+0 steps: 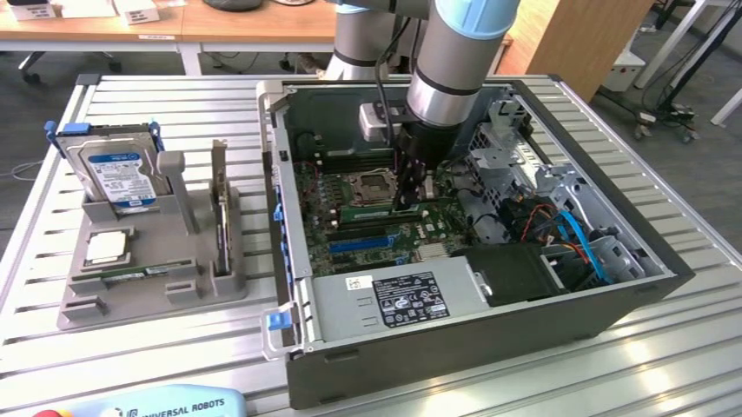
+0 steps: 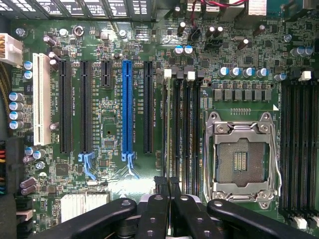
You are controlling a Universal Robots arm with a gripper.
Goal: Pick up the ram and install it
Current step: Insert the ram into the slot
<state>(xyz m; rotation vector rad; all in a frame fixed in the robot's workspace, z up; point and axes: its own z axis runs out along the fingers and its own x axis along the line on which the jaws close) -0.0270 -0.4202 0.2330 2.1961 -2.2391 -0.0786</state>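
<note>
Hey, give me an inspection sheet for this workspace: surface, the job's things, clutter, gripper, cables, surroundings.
Surface: slatted metal table carrying an open computer case and a grey fixture.
Job's things: ram, seen edge-on, apparently held at the memory slots beside the empty processor socket; a second ram stick lies in the fixture.
Clutter: hard drive and silver processor chip, both in the fixture.
Gripper: gripper shut, inside the case above the motherboard.
Cables: blue flat cables inside the case, at the exterior view's right.
Surroundings: wooden desks behind; teach pendant at the near edge.
</note>
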